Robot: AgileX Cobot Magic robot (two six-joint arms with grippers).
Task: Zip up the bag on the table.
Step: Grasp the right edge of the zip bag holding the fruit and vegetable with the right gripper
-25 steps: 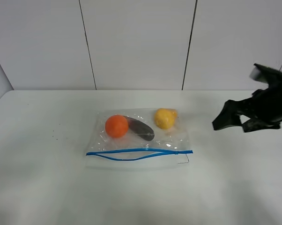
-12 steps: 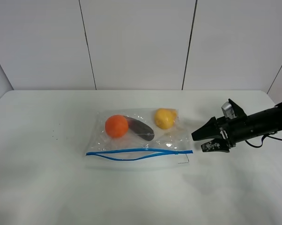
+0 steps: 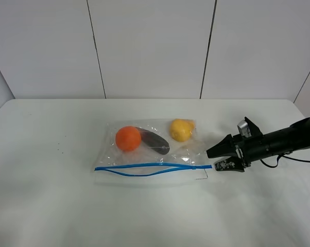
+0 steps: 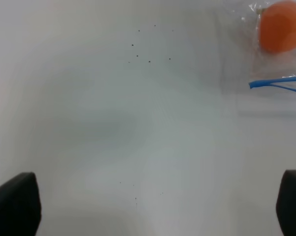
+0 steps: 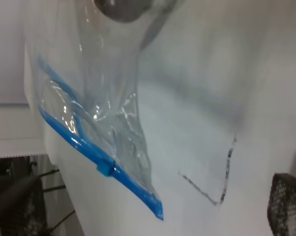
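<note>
The clear bag (image 3: 160, 154) lies flat in the middle of the white table (image 3: 47, 206). An orange fruit (image 3: 128, 138), a dark purple one (image 3: 156, 142) and a yellow one (image 3: 181, 129) show through it. Its blue zipper strip (image 3: 150, 169) runs along the near edge and gapes on the left part. My right gripper (image 3: 218, 158) is open, low over the table, just right of the zipper's right end. The right wrist view shows the strip (image 5: 84, 143), its slider (image 5: 104, 168) and one finger (image 5: 288, 206). My left gripper (image 4: 153, 206) is open over bare table, left of the bag's corner (image 4: 266, 83).
A thin black corner mark (image 3: 202, 177) is drawn on the table by the bag's near right corner; it also shows in the right wrist view (image 5: 222, 189). Small dark specks (image 4: 149, 46) dot the table at the left. A panelled wall (image 3: 150, 46) stands behind.
My right arm has come down from the upper right and moved left, so the open gripper now sits close to the zipper's right end. The bag has not moved.
</note>
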